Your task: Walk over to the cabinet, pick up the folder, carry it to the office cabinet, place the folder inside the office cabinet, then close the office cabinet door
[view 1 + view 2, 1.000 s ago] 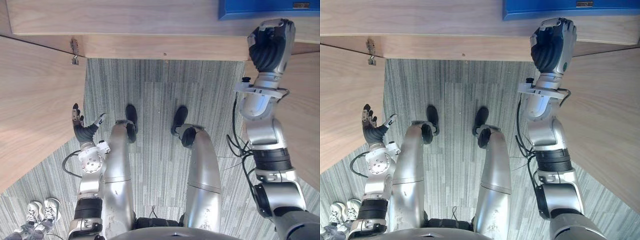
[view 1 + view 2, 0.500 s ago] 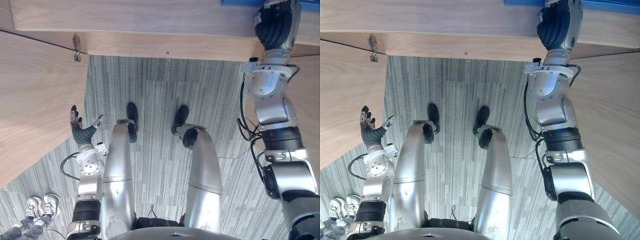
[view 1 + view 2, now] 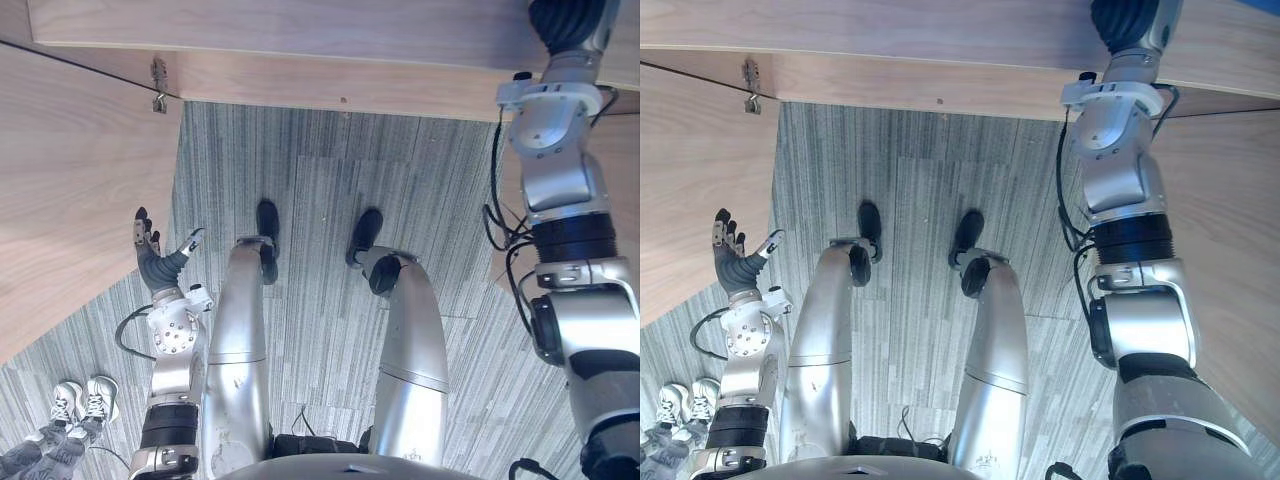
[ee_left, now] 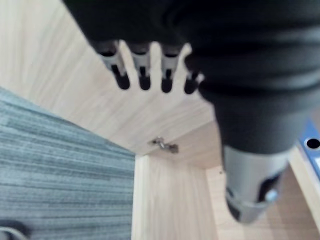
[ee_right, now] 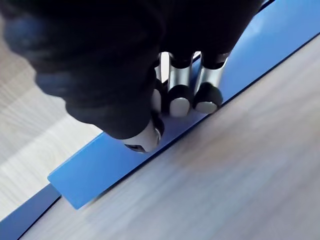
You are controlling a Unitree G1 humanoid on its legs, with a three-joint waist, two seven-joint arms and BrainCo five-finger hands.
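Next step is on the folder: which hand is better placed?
Right. The right hand rests on the blue folder lying on the wooden surface. The left hand hangs low and open beside the wooden door, well away from the folder.

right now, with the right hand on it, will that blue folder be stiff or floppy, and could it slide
Probably fairly stiff: the blue folder lies flat with a straight, crisp edge under the right hand. Likely light, as it looks thin. It may slide: its cover looks smooth, and so does the wooden surface under it.
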